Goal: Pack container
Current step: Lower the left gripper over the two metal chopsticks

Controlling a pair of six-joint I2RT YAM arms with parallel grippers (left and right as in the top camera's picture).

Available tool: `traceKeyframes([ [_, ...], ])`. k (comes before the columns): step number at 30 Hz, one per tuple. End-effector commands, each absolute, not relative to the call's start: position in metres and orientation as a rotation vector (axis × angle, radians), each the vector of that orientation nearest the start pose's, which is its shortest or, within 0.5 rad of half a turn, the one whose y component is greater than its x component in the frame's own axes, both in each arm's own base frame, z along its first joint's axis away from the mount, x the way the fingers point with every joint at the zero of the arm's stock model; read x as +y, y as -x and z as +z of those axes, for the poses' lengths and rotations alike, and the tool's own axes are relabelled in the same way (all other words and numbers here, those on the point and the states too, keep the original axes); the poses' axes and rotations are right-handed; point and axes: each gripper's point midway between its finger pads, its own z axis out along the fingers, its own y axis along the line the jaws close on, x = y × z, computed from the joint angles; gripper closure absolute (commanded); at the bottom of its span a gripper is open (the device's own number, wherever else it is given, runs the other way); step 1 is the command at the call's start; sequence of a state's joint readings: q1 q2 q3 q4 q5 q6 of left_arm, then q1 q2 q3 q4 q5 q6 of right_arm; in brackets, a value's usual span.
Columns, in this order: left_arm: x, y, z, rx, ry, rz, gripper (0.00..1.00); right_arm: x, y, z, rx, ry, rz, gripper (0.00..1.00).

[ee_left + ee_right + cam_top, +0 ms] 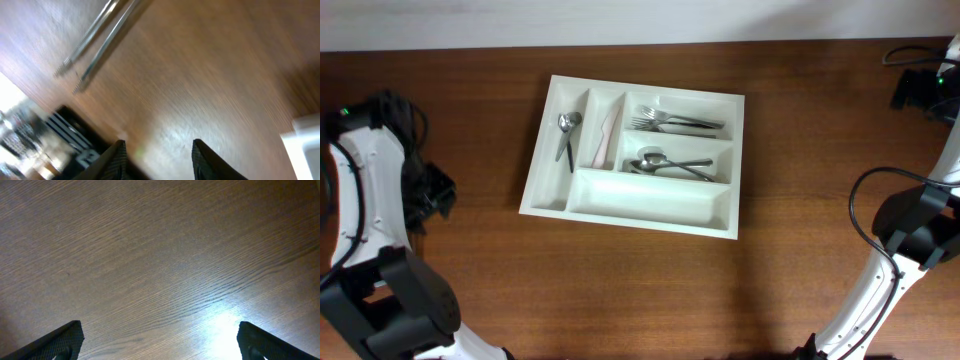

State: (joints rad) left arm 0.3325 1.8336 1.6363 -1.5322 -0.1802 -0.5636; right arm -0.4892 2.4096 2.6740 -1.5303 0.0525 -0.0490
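The container lies flat in the middle of the table, with both arms well apart from it on either side. Its two narrow slots hold two spoons and a pale knife, the upper long slots hold forks and more spoons, and the long front compartment is bare. The right gripper is spread wide over bare wood and carries nothing; the left gripper stands at a narrower gap, also with nothing between its fingers. No loose cutlery shows on the table from overhead, so the packing looks close to finished. The blurred left wrist view shows two thin bright rods that cannot be identified. If they are cutlery, the left arm is better placed to take them: approach low with the fingers across the handle, grip mid-length, and lay the piece lengthwise into the bare slot without nudging the tray
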Motion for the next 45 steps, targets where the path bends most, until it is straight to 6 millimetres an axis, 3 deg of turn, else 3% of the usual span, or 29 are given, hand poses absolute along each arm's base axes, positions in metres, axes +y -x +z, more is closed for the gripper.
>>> traceKeyframes([
  [1, 0.13, -0.259, 0.123, 2.739, 1.747, 0.35, 0.56, -0.247, -0.448, 0.174, 2.79, -0.643, -0.191, 0.01],
  [3, 0.134, -0.254, 0.11, 2.722, 1.791, 0.348, 0.56, -0.247, -0.448, 0.174, 2.789, -0.643, -0.191, 0.01],
  [6, 0.153, -0.248, 0.108, 2.691, 1.779, 0.44, 0.56, -0.247, -0.448, 0.174, 2.789, -0.643, -0.191, 0.01],
  [10, 0.186, -0.24, 0.117, 2.821, 1.469, 0.668, 0.56, -0.247, -0.448, 0.174, 2.789, -0.643, -0.191, 0.01],
  [12, 0.191, -0.234, 0.119, 2.89, 1.377, 0.715, 0.56, -0.247, -0.448, 0.174, 2.789, -0.643, -0.191, 0.01],
  [15, 0.192, -0.222, 0.12, 2.83, 1.541, 0.718, 0.56, -0.247, -0.448, 0.174, 2.789, -0.643, -0.191, 0.01],
  [18, 0.194, -0.22, 0.118, 2.82, 1.587, 0.669, 0.56, -0.247, -0.448, 0.174, 2.789, -0.643, -0.191, 0.01],
  [20, 0.2, -0.226, 0.116, 2.877, 1.456, 0.65, 0.56, -0.247, -0.448, 0.174, 2.789, -0.643, -0.191, 0.01],
  [22, 0.212, -0.244, 0.114, 2.978, 1.126, 0.628, 0.56, -0.247, -0.448, 0.174, 2.789, -0.643, -0.191, 0.01],
  [28, 0.218, -0.272, 0.111, 3.11, 0.509, 0.561, 0.55, -0.247, -0.448, 0.174, 2.789, -0.643, -0.191, 0.01],
  [31, 0.217, -0.273, 0.111, 3.148, 0.342, 0.55, 0.55, -0.247, -0.448, 0.174, 2.789, -0.643, -0.191, 0.01],
  [36, 0.201, -0.28, 0.103, 3.155, 0.151, 0.333, 0.55, -0.247, -0.448, 0.174, 2.789, -0.643, -0.191, 0.01],
  [40, 0.212, -0.272, 0.101, 3.161, 0.153, 0.297, 0.55, -0.247, -0.448, 0.174, 2.789, -0.643, -0.191, 0.01],
  [41, 0.215, -0.27, 0.101, 3.162, 0.166, 0.296, 0.49, -0.247, -0.448, 0.174, 2.789, -0.643, -0.191, 0.01],
  [43, 0.222, -0.265, 0.101, 3.159, 0.208, 0.296, 0.03, -0.247, -0.448, 0.174, 2.789, -0.643, -0.191, 0.01],
  [45, 0.225, -0.262, 0.101, 3.158, 0.227, 0.295, 0.03, -0.247, -0.448, 0.174, 2.789, -0.643, -0.191, 0.01],
])
